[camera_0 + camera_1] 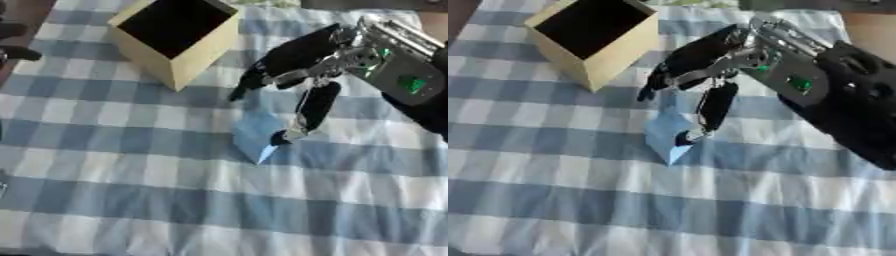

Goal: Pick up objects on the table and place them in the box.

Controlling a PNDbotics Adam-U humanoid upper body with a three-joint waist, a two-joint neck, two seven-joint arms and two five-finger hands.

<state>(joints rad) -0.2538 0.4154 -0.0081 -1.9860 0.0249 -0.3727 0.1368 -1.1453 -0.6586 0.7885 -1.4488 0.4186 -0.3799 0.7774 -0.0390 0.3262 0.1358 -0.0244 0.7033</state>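
While the box (178, 37) stands with its mouth open near the table's far left corner, its dark interior showing no contents from this angle, the task reads as barely begun or between items: nothing can be confirmed as already placed. Item one, table (131, 200): covered by a blue-and-white checked cloth, bare over its near half. Item two, blue object (255, 137): a small pale-blue block sitting on the cloth around the table's middle, nearer than the box and to its right, apart from it. Item three, right hand (710, 82): enters from the far right edge on a black-and-silver arm, palm turned down, reaching toward the left. Its upper fingers (680, 62) extend leftward above the cloth in the direction of the box, while the thumb or a lower finger hangs downward with its tip touching, or just at, the right edge of the blue object. Fingers appear spread, not closed round anything; no pinch on the object is evident. Item four, left hand: only dark shapes at the left edge, too unclear to identify. Remaining, by judgement: close on the blue object, lift, carry to the box, release inside.
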